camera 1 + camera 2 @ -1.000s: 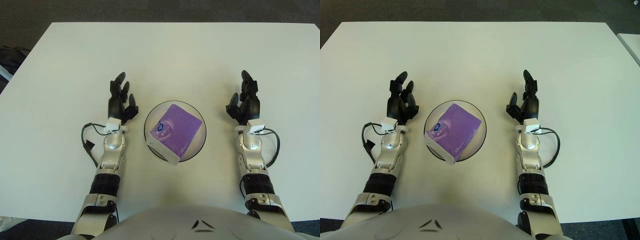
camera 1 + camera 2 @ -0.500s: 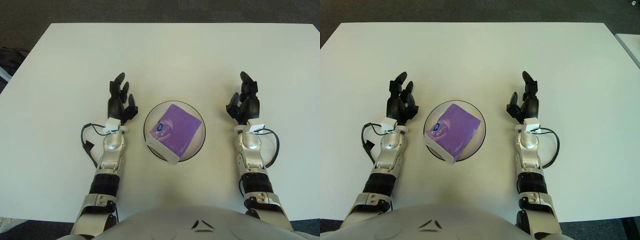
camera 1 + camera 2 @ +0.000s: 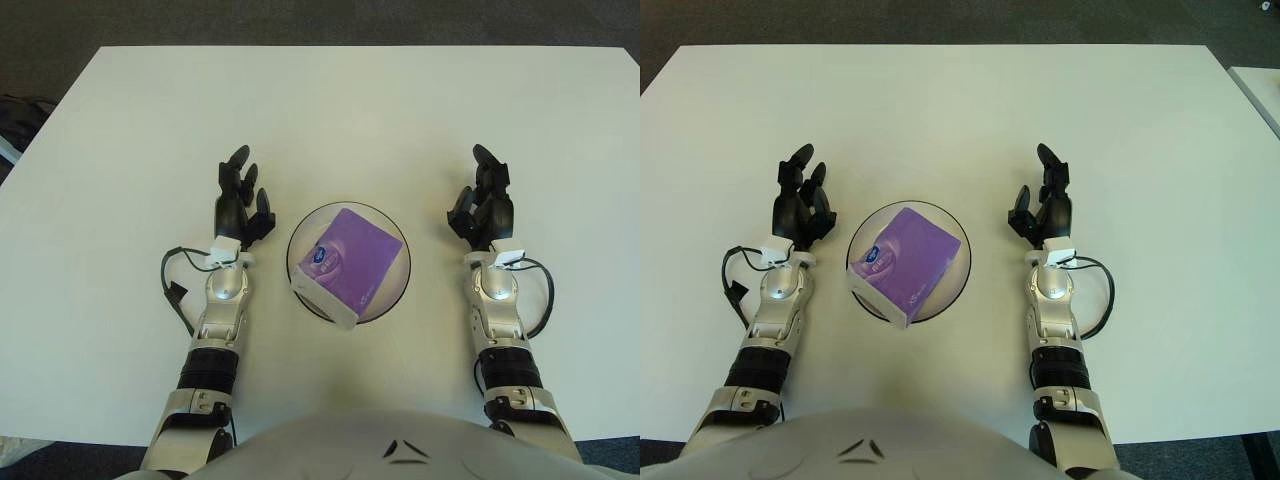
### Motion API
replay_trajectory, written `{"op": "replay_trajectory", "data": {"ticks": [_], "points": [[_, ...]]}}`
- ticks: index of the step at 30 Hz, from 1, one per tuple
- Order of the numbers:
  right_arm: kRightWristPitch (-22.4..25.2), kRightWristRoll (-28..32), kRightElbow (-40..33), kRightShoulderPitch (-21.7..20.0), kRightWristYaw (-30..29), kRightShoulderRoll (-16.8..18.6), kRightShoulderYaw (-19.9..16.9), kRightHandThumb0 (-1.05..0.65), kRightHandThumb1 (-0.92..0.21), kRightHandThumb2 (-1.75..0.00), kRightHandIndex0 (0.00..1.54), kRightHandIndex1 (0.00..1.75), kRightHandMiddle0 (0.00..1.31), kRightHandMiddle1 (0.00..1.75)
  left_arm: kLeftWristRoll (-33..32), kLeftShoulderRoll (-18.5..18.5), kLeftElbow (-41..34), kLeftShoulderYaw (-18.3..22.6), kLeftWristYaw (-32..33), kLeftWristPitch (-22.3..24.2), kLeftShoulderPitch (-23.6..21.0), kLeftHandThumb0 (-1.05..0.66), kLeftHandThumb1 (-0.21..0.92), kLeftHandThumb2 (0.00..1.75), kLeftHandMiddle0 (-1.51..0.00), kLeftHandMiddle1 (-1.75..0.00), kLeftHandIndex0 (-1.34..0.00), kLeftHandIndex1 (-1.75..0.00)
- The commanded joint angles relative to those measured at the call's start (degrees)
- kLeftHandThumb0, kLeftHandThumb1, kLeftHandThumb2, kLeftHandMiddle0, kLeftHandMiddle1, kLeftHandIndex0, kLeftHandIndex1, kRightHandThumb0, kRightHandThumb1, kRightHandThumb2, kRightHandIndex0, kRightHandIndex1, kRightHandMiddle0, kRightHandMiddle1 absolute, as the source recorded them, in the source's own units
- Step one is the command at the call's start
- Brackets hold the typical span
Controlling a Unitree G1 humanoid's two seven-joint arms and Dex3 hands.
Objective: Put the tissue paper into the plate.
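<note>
On the white table (image 3: 330, 110), a purple tissue pack (image 3: 350, 263) with an unreadable blue label lies in the plate (image 3: 393, 234); left hand (image 3: 240, 206) and right hand (image 3: 482, 206) flank it, fingers spread, empty.

Left hand (image 3: 238, 202) and right hand (image 3: 482, 205) spread, empty.

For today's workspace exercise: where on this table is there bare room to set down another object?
Bare white table runs across the far side beyond both hands, and outside the left hand and right hand. It is crowded between the hands, where the purple tissue pack fills the plate.
</note>
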Motion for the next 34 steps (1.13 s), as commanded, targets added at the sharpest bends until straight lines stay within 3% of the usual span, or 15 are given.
{"op": "replay_trajectory", "data": {"ticks": [1,34], "points": [[1.45,0.95,1.56,4.66,0.96,1.69,1.0,-0.55,-0.92,-0.89,0.28,0.03,0.0,0.61,1.7,-0.53,4.84,-0.55,0.1,1.15,7.54,-0.65,0.92,0.78,-0.44,-0.02,0.0,-0.75],[3.94,1.83,-1.02,8.4,3.34,2.95,1.61,-0.53,-0.92,-0.8,0.31,0.02,0.0,0.68,1.75,-1.14,4.85,-0.48,0.11,1.23,7.32,-0.65,0.92,0.77,-0.45,-0.01,0.0,-0.76]]}}
